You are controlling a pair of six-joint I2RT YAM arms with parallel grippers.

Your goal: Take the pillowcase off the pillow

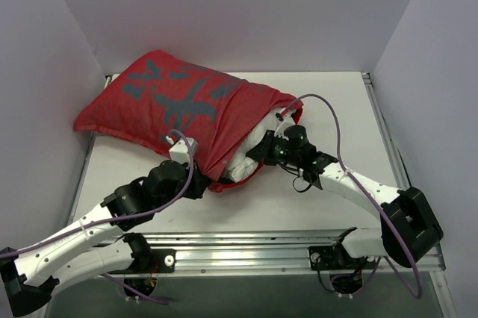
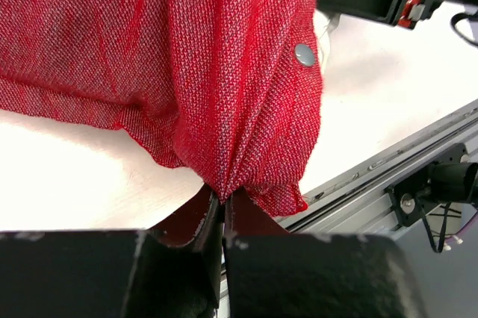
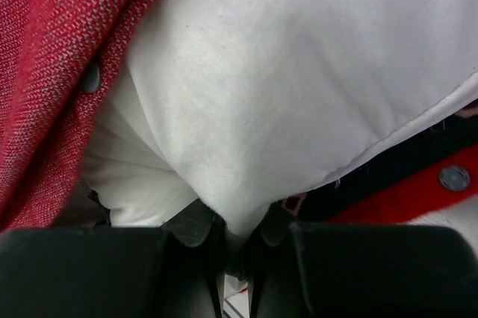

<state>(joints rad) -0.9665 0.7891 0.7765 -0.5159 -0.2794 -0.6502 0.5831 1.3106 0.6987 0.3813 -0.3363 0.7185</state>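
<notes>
My left pincer (image 2: 222, 202) is pressed shut on a gathered fold of the pillowcase (image 2: 224, 72), bottom centre of the left wrist view. The cloth fans upward from the pinch. My right pincer (image 3: 237, 230) is pinching a bulge of the pillow (image 3: 299, 86), bottom centre of its own view, w/ white fabric squeezed btwn the fingers.

In the top view the red case runs from upper left toward the centre of the table (image 1: 336, 109), w/ the pillow mostly inside it. Only a white end pokes out of the open mouth, just right of centre, where both pincers meet it.

Handling, my guess: the case is thin woven cloth, light and limp, and it bunches rather than slides, so it'll prob. drag on the stuffing. The pillow is soft, squashy and light. A pinch takes only skin plus a bit of fill and could slip under a hard pull. Best hold on the case is the hem at the mouth, near the snap (image 2: 304, 54), where the cloth looks doubled. Best hold on the pillow is the seamed edge at right of the right wrist view, not the smooth belly.

Hard to make out:
- How far the pillow reaches inside, since the case hides it.
- How deep each bite goes, since my fingertips are buried in cloth.
- Whether the red strip at lower right of the right wrist view is the case's other lip. Can't tell.
</notes>
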